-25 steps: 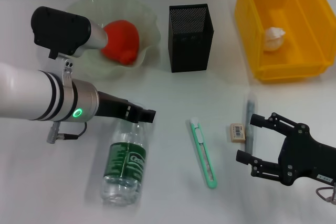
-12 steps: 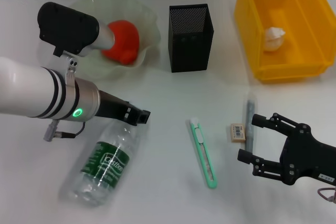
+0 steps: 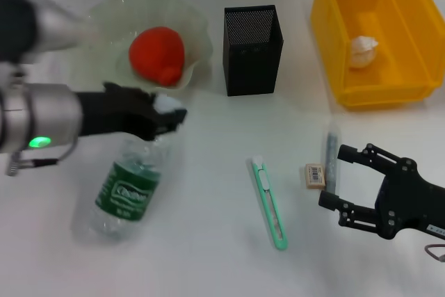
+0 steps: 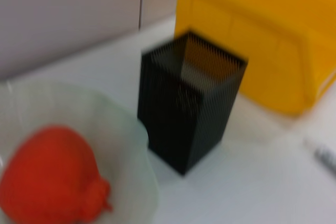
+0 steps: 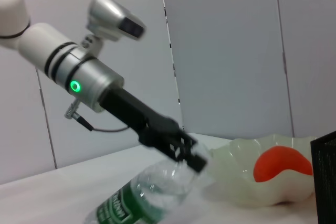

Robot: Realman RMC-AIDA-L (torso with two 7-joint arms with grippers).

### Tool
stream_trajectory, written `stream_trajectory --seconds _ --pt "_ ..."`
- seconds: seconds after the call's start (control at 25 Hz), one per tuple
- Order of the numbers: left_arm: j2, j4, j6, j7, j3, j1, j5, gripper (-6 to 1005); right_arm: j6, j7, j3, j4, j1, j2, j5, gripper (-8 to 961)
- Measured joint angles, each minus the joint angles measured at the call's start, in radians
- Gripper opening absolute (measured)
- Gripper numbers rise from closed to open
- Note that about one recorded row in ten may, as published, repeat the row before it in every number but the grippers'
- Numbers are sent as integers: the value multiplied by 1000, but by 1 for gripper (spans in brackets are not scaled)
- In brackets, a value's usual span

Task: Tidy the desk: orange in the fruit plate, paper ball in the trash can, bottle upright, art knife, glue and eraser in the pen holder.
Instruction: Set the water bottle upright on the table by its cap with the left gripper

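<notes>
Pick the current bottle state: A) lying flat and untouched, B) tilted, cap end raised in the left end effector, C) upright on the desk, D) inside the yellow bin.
B: the left end effector is closed on the cap end of the bottle. The right wrist view shows that end raised off the desk with the base low, so the bottle is tilted. The right end effector hangs open near the eraser.

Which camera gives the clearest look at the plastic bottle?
The head view: the whole bottle shows, its neck in the left gripper. The right wrist view shows it tilted and cropped; the left wrist view misses it.
</notes>
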Motion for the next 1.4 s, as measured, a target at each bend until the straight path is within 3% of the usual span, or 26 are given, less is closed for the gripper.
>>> stream_trajectory --seconds 0.16,0.2,0.36,0.6,0.64,0.96,1.4 --pt "1 -99 44 356 -168 61 -291 464 0 13 0 -7 4 0 -1 842" --pt "1 -99 44 356 -168 61 -291 464 0 13 0 -7 4 0 -1 842" --pt "2 -227 103 608 -281 85 -503 460 -1 27 0 -17 6 0 -2 843" --pt "2 -286 157 694 -344 81 -553 454 -2 30 -1 -17 7 0 -3 842" --pt "1 -328 194 783 -391 82 -614 454 -3 35 -1 -19 8 0 -3 842" --pt "2 -412 234 878 -430 61 -666 447 -11 50 -3 -30 9 0 -3 843" --pt "1 -419 257 902 -430 53 -672 447 -13 50 -1 -30 9 0 -3 843"
